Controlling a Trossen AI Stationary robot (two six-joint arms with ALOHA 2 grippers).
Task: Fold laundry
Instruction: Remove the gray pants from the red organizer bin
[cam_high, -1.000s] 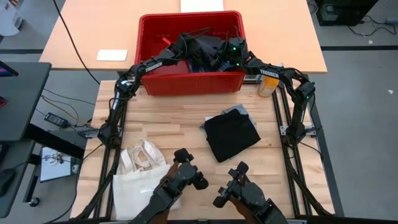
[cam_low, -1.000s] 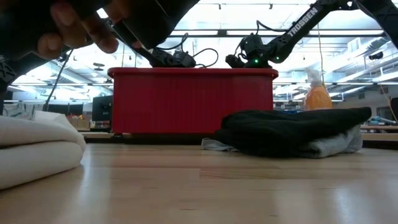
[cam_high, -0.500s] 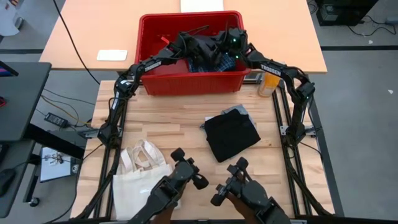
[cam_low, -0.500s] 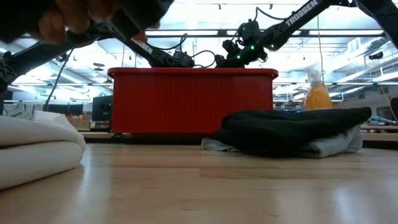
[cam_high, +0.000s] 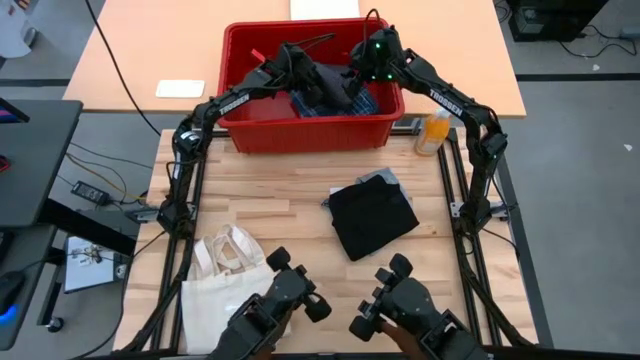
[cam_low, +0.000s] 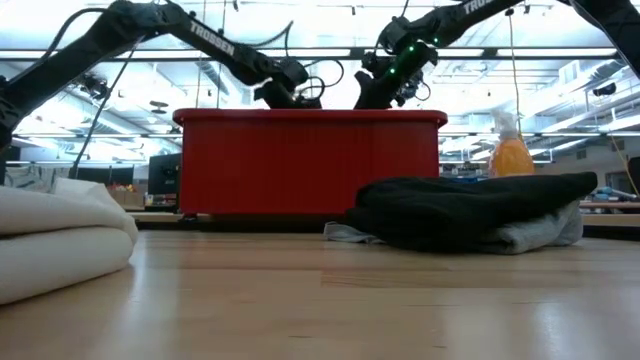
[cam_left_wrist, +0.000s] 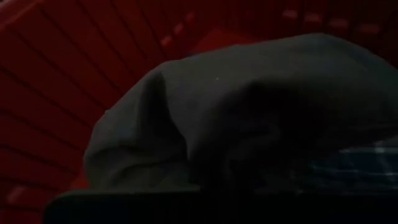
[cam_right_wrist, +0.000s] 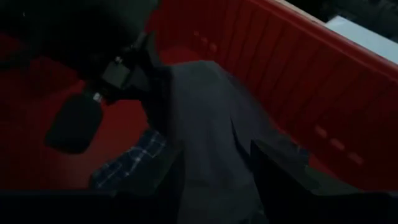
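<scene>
Charcoal garment (cam_high: 322, 82) sits in the red bin (cam_high: 240, 50) at the bench's twelve o'clock, left end effector (cam_high: 298, 72) clenched on it; right end effector (cam_high: 358, 85) grasps its other side.

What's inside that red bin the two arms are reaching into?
The red bin holds a dark grey garment lying over a blue-and-white plaid piece. Anything beneath them is covered.
</scene>
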